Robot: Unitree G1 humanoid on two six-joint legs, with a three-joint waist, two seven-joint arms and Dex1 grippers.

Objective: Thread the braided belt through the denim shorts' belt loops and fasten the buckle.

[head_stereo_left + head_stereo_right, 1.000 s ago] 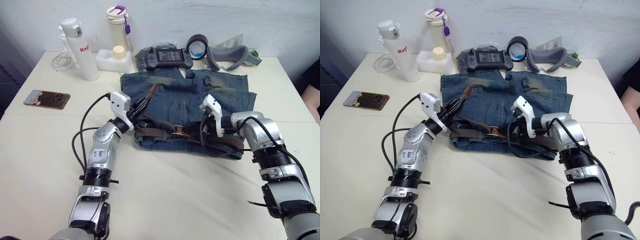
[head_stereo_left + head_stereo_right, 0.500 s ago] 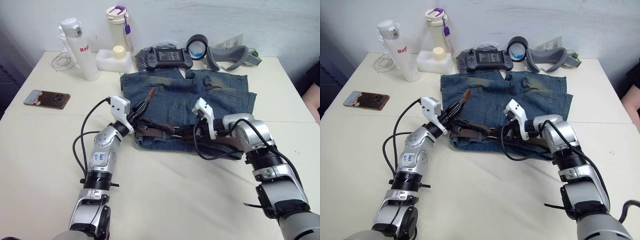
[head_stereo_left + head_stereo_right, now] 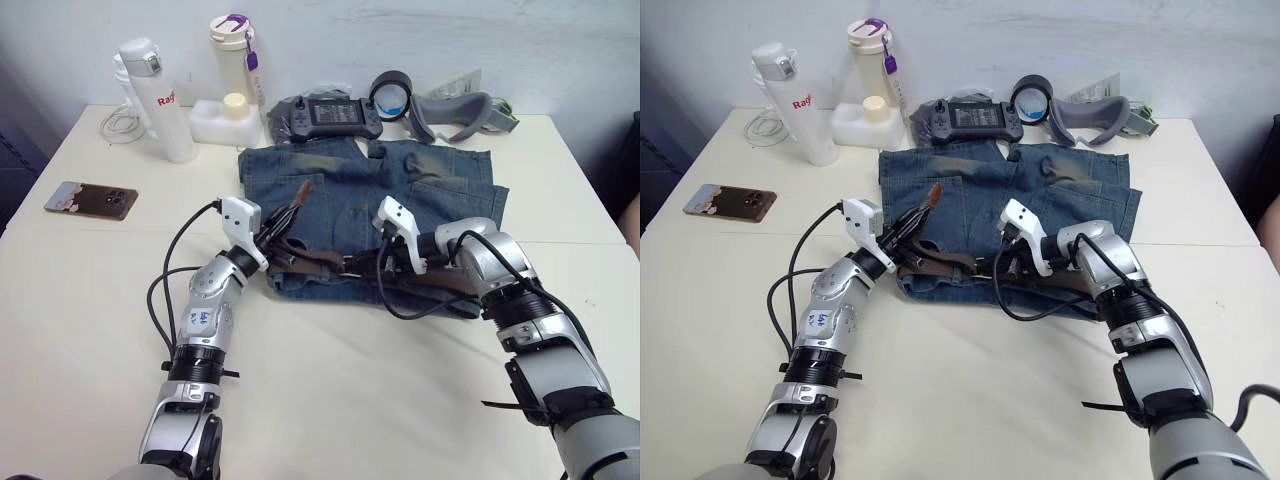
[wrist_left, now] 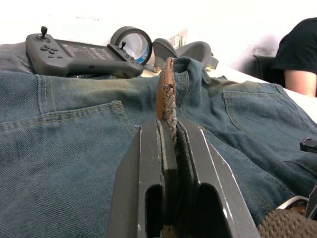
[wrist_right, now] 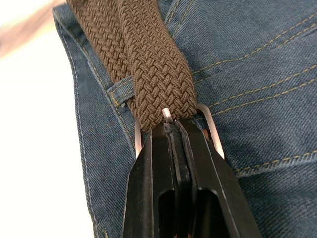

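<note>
- Left pincer (image 4: 171, 130) clamped on belt (image 3: 320, 262) tip, raised over shorts (image 3: 370, 190) on desk (image 3: 330, 400).
- Right pincer (image 5: 174, 130) pressed together on buckle (image 5: 210, 126) at waistband.
- Best set prong, then bring threaded tip back over buckle.

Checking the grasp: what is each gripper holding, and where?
Left gripper pinches the braided belt near its tan tip; right gripper grips the buckle.

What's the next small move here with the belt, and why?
Probably bring the left gripper, shut on the belt's tan tip, toward the buckle that the right gripper pinches: the braided belt already lies along the denim shorts, its tip end threaded through the buckle and folded back to the left.
</note>
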